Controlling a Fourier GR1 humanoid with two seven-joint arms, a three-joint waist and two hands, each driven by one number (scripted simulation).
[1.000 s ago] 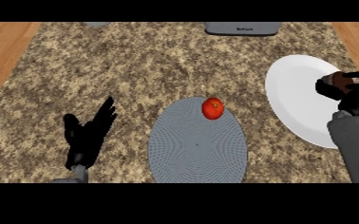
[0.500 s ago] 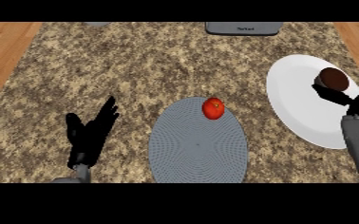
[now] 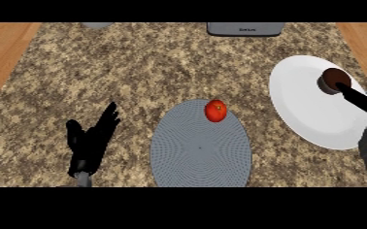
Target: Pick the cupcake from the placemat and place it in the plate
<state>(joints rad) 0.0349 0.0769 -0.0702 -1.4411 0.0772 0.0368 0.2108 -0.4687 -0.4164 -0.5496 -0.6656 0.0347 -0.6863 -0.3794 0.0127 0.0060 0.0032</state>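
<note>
While we look down from the head view, our right hand [image 3: 351, 95] shows at the right edge as straight dark fingers lying over the white plate [image 3: 301, 106]. The fingers are extended rather than curled, and their tips reach the brown cupcake [image 3: 334, 80]; we cannot tell whether they touch it or stop just beside it. The cupcake sits on the plate, in its upper right part, and nothing is closed around it. Our left hand [image 3: 90, 140] rests at the lower left above the speckled surface [image 3: 143, 68], fingers spread apart and pointing up, holding nothing and well apart from the task's things. Between the two hands lies the grey oval placemat [image 3: 201, 150], and a red tomato [image 3: 216, 110] sits near its upper edge. At the top of the view a dark grey appliance [image 3: 245, 29] is cut off by the frame, and a small grey object [image 3: 97, 25] shows at the upper left.
</note>
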